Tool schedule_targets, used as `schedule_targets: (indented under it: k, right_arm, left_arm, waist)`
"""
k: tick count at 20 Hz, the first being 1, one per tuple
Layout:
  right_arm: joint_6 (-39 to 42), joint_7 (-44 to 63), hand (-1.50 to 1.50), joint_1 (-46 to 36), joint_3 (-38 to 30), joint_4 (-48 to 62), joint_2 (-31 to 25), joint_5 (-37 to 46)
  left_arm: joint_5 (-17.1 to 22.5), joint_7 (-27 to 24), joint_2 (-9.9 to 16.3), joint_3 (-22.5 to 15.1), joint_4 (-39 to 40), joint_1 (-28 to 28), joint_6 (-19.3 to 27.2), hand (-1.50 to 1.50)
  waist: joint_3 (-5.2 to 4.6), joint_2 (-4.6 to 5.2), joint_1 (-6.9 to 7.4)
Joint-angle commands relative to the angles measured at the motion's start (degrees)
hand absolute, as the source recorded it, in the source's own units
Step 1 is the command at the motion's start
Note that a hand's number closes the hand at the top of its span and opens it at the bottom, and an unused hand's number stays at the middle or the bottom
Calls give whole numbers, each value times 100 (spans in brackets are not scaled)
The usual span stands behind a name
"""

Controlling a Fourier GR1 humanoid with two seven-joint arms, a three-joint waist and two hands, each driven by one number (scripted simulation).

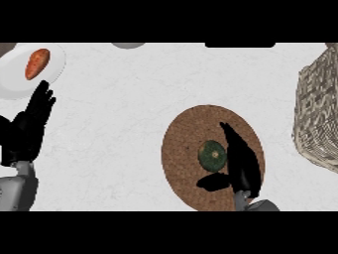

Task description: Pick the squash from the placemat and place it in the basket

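Observation:
A small dark green squash [213,155] lies on the round brown placemat [186,144] in the middle of the counter. My right hand [241,161] is over the placemat just right of the squash, fingers straight and pointing away, thumb [211,182] spread out below the squash. The hand touches or nearly touches the squash's right side and is open. A woven wicker basket [329,109] stands at the right edge. My left hand [25,126] rests open at the left, fingers up.
A white plate [10,74] with an orange sweet potato [36,63] sits at the back left, just beyond my left hand's fingertips. A grey round object [129,45] and a dark object [239,45] show at the counter's far edge.

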Motion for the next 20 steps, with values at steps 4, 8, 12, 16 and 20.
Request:
schedule_targets:
  k: [4, 8, 12, 16, 20]
  right_arm:
    - [486, -292, 150, -157, 352, 493, -113, 96]
    - [51, -1022, 150, -92, 64, 1055, 28, -358]
    - [-83, -801, 150, -220, 246, 1078, 54, -306]
    - [128, -1118, 150, 164, 404, 671, 54, -433]
    - [279, -2738, 150, 1295, 1085, 694, -531, -783]
  left_arm:
    - [153, 278, 83, 139, -136, -137, -104, 0]
    - [-42, -138, 2, 90, 58, -42, -26, 0]
    - [-96, 142, -45, 34, -74, -140, 58, 0]
    - [-5, -189, -28, 150, 350, -226, -67, 0]
    - [-48, -117, -67, 92, 123, -21, -9, 0]
  waist:
    - [37, 51, 32]
    - [39, 66, 39]
    - [39, 61, 43]
    - [36, 63, 4]
    - [49, 61, 32]
